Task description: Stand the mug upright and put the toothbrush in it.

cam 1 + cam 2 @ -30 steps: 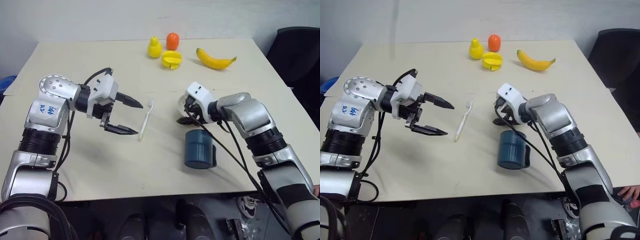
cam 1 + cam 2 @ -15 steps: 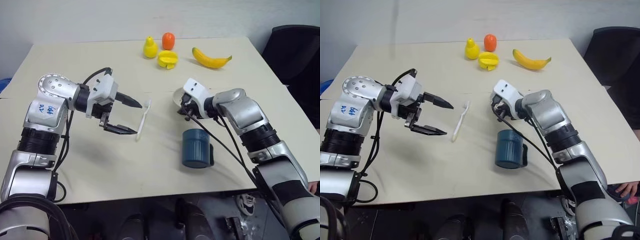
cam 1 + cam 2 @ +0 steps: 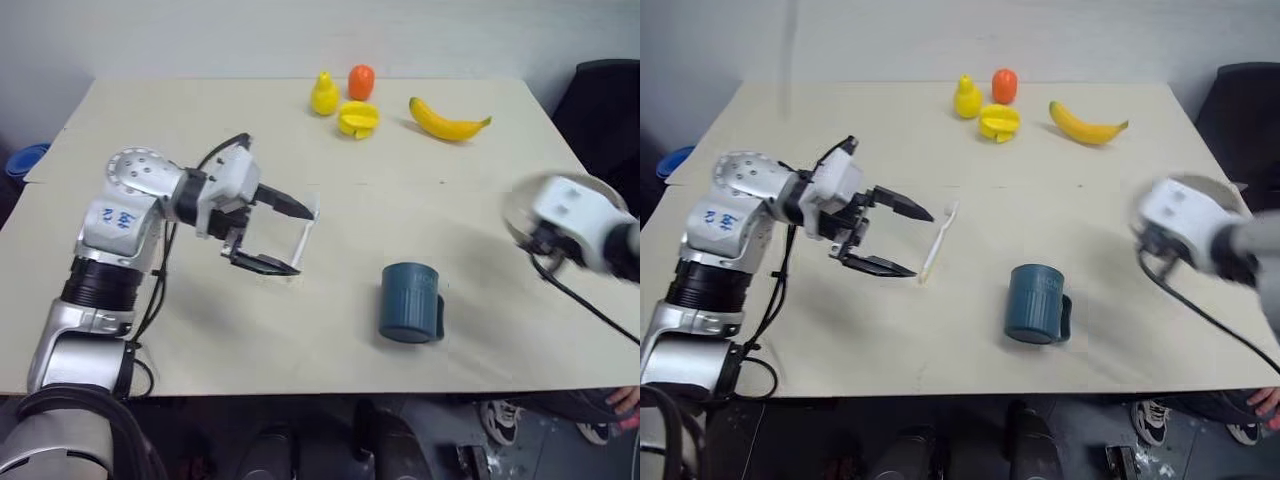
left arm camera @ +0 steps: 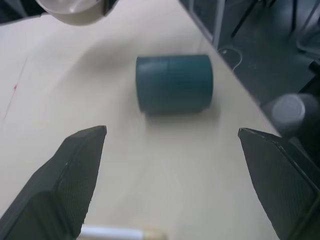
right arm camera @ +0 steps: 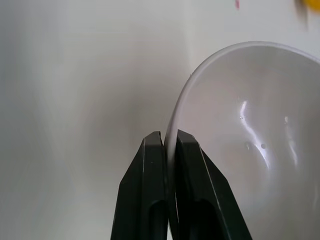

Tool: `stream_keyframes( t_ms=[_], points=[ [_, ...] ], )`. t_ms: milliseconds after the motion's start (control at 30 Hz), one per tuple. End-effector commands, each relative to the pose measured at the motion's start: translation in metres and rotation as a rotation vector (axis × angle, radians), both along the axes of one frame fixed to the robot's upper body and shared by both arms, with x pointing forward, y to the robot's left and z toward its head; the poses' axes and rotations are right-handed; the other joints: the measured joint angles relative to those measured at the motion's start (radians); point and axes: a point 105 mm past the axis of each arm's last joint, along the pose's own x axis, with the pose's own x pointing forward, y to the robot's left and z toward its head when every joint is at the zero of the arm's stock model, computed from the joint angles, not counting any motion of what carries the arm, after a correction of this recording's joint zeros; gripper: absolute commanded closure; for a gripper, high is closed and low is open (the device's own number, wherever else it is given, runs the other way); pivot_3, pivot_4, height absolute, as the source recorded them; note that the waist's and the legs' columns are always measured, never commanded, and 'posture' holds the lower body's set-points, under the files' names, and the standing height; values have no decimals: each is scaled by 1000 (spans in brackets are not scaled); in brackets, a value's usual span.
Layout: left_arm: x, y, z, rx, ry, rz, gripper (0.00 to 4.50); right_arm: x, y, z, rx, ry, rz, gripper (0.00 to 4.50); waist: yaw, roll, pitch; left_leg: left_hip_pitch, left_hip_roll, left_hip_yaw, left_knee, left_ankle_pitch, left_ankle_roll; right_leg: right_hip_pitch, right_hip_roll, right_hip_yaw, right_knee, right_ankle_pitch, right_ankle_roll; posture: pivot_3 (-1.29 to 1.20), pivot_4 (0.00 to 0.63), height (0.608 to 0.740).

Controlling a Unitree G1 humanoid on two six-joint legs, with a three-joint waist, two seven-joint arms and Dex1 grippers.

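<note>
Step in hand: the way is being cleared, by the look of it; the bowl (image 5: 250,140) is being carried at the table's right edge by the right gripper (image 5: 169,145), while the mug (image 3: 1036,304) is still lying on its side near the front of the table (image 3: 840,330), handle toward the robot's right.
Mug: it is being left untouched, well apart from both grippers.
Toothbrush: the toothbrush (image 3: 938,240) is lying flat on the table to the left of the mug, not yet lifted.
Left gripper: the left gripper (image 3: 902,240) is being held spread wide just beside the toothbrush, its fingers (image 4: 75,170) pointing toward the mug with nothing between them; whether a fingertip is touching the brush cannot be told.
Right gripper: its fingers are being pressed together on the bowl's thin rim, pinching it.
Next move: the toothbrush is probably being lined up for a pinch; the open fingers would need to be lowered astride the slim handle and closed, then the brush tipped head up over the mug's mouth once the mug is stood upright.
Risk: the flat, thin handle is likely being made hard to catch against the tabletop.
</note>
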Motion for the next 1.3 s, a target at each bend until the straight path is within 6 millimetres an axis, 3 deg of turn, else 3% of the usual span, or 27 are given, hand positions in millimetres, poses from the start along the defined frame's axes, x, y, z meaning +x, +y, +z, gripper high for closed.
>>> stream_keyframes(
  t_ms=[33,233,333,467,533,700,900,1000,1167,1300],
  points=[
    [-15,-8,16,-19,-15,-120,0,-30,-8,13,85,-122,-125,4477,-5,0,0,1,0,1,0,0,0,1,0,1,0,1,0,0,150,740],
    [-14,-18,16,-27,-25,-154,0,-55,-26,-29,193,-157,-333,4477,-7,0,0,19,3,-2,-6,-1,2,17,2,9,-2,2,-2,0,150,740],
    [-12,-20,16,-31,-25,-163,0,-56,-28,-48,287,-192,-390,4477,-6,1,0,18,2,-2,-7,-1,2,15,3,9,-2,2,-3,0,150,740],
    [-10,-20,13,-22,-30,-164,0,-59,-48,-65,270,-225,-487,4477,-6,1,0,18,0,0,-7,-1,3,13,2,11,-2,2,-3,0,150,740],
    [-9,-20,12,-20,-29,-166,0,-59,-51,-66,276,-235,-496,3855,-6,1,0,18,-1,1,-7,-2,4,13,2,12,-2,2,-2,0,150,740],
    [-8,-20,8,-13,-28,-163,0,-60,-52,-57,255,-247,-471,2249,-6,1,0,18,0,1,-7,-2,5,14,3,13,-2,2,-2,0,150,740],
    [-6,-17,4,1,-25,-155,0,-48,-33,-9,228,-326,-365,169,-8,1,0,18,0,2,-7,-3,7,14,3,14,-2,2,-2,0,150,740],
    [-5,-17,5,3,-28,-149,0,-41,-2,14,283,-315,-256,169,-8,1,0,18,0,2,-7,-3,7,14,3,14,-2,2,-2,0,150,740],
    [-6,-16,5,3,-28,-147,0,-33,30,30,450,-259,-194,169,-6,0,0,19,2,-2,-5,-3,7,12,3,11,-3,2,-3,0,150,740],
    [-10,-13,3,12,-19,-148,0,-26,49,17,611,-199,-149,169,0,0,0,17,1,-2,-5,-4,8,11,2,11,-3,2,-2,0,150,740]
  ],
)
